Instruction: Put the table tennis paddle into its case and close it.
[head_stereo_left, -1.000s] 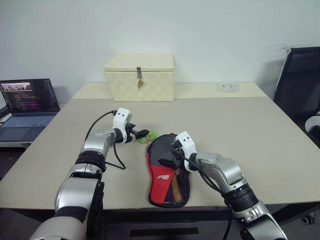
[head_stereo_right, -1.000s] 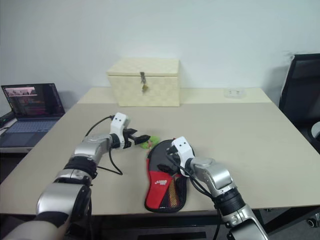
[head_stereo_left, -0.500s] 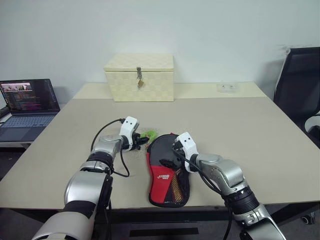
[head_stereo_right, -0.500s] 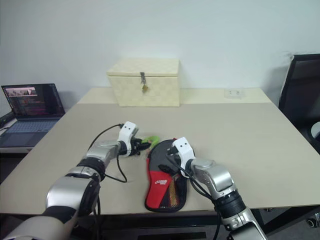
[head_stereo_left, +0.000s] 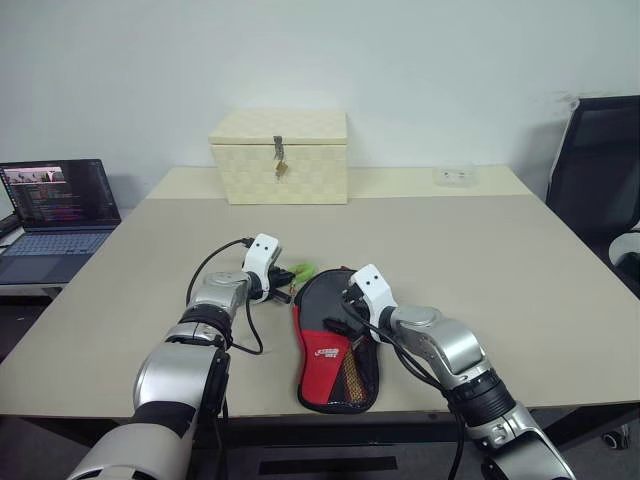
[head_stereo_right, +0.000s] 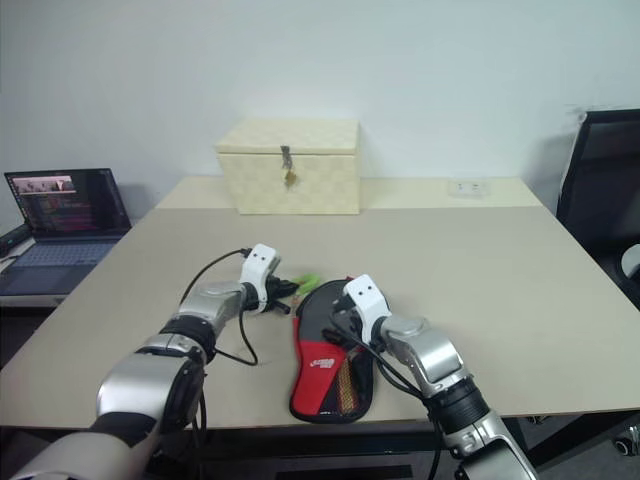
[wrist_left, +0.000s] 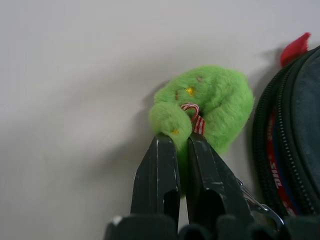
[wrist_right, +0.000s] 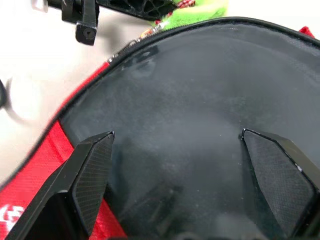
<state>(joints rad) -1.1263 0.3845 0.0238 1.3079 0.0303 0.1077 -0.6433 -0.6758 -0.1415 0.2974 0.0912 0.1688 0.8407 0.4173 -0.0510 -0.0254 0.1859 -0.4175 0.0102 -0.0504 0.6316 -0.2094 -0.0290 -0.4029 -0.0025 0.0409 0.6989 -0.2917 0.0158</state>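
The case (head_stereo_left: 322, 352) lies flat near the table's front edge, its round black end away from me and its red end with the white logo and mesh towards me. A fuzzy green charm (wrist_left: 212, 97) with a red-and-white ribbon sits at the case's far left rim, by the zipper (wrist_left: 280, 135). My left gripper (wrist_left: 182, 142) is shut on a lobe of that charm. My right gripper (wrist_right: 176, 134) stands open over the black round end of the case (wrist_right: 190, 90), one finger to each side. The table tennis paddle is hidden.
A cream woven box (head_stereo_left: 280, 155) with a latch stands at the back of the table (head_stereo_left: 480, 250). An open laptop (head_stereo_left: 55, 205) sits on a side desk to the left. A black chair (head_stereo_left: 600, 170) stands at the right. A small white item (head_stereo_left: 455, 175) lies at the back right.
My left gripper has moved right to the green charm and shut on it. The right gripper has stayed open over the case.
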